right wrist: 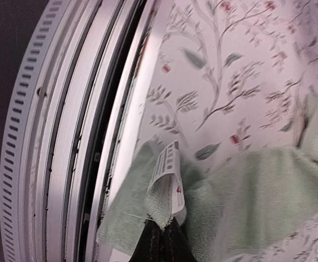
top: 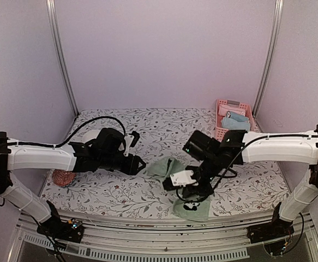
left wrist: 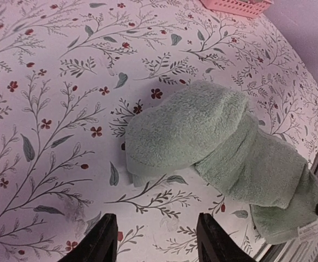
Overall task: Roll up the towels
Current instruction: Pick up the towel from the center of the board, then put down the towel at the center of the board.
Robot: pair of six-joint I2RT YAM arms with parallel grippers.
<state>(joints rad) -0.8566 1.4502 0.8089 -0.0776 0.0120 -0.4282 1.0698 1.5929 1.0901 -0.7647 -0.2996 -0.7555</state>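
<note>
Right gripper [right wrist: 161,233] clamps the sage-green towel [right wrist: 257,191] at its labelled corner, by the table [right wrist: 224,65] front edge. Left gripper [left wrist: 157,241] is part open, holding nothing, just short of its bunched end. Light blue towel [top: 236,121] lies in pink basket [top: 219,123].

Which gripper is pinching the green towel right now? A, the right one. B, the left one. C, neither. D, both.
A: the right gripper is shut on a corner of the sage-green towel beside its label, while the left gripper hangs open, apart from the towel.
</note>
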